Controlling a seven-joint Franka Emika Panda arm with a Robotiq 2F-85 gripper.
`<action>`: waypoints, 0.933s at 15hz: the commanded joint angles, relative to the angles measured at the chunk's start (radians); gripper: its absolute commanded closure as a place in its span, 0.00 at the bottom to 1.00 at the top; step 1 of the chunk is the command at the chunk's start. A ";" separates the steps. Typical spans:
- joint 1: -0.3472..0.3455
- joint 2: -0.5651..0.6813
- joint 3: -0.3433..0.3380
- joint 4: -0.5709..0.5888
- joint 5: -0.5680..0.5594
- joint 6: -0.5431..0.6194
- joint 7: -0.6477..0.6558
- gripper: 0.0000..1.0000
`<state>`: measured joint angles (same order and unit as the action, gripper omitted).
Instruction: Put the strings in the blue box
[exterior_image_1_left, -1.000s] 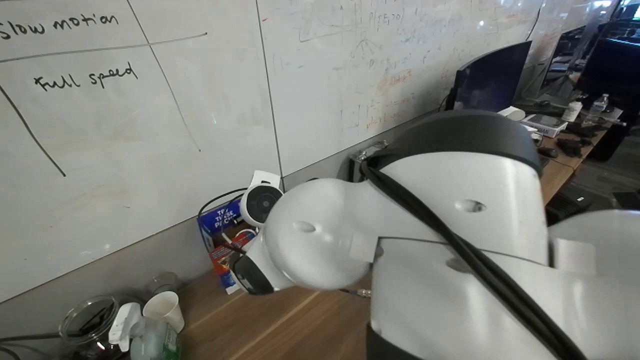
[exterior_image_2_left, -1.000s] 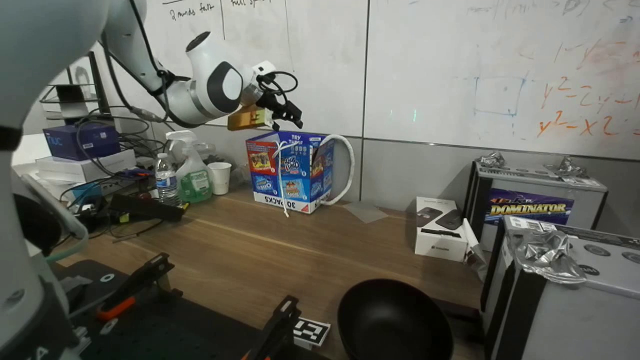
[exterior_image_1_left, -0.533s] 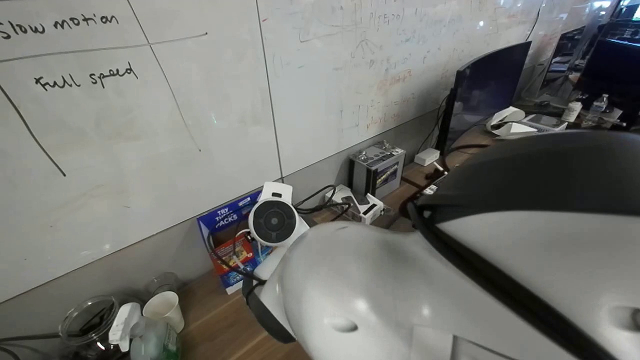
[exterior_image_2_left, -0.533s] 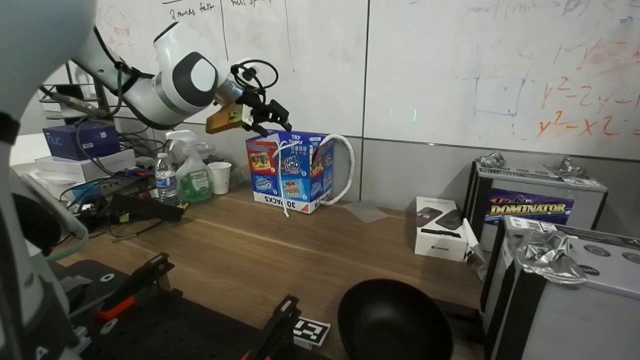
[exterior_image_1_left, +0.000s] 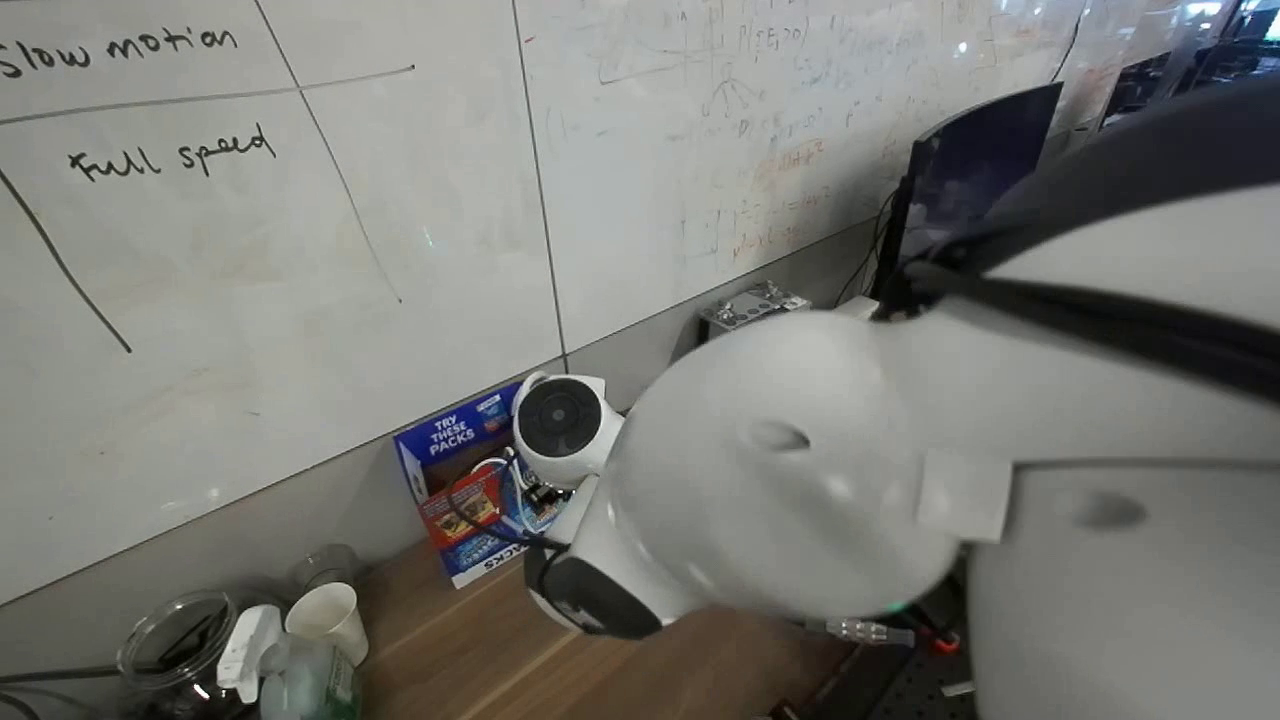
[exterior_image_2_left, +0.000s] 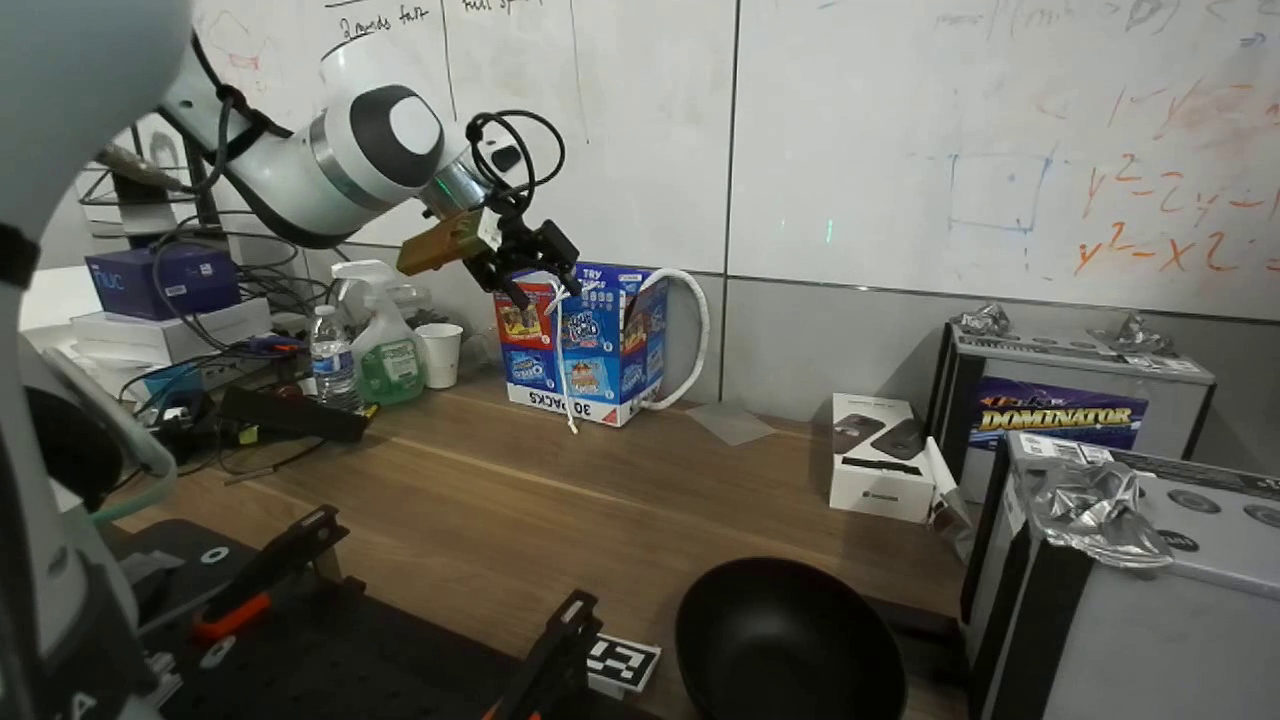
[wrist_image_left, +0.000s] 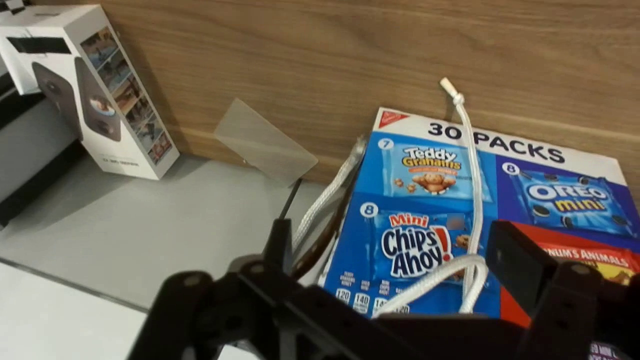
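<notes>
Blue box in all views, wrist view closest

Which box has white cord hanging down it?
The blue box marked 30 PACKS: the strings hang down its front. The nuc box and photo-printed white box show none.

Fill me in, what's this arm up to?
A robot arm is on the job of getting white strings into the blue box. Its gripper hovers open near the box's top, gripping nothing. One length hangs down the front face and another bows out at the side, so they aren't fully in.
</notes>
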<state>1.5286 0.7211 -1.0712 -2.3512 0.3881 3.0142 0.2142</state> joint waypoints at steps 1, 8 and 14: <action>-0.174 -0.113 0.107 -0.011 -0.115 0.013 -0.002 0.00; -0.655 -0.189 0.462 0.009 -0.236 0.048 -0.025 0.00; -0.957 -0.217 0.726 0.010 -0.284 0.110 -0.019 0.00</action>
<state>0.7181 0.5468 -0.4803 -2.3345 0.1274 3.0751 0.2073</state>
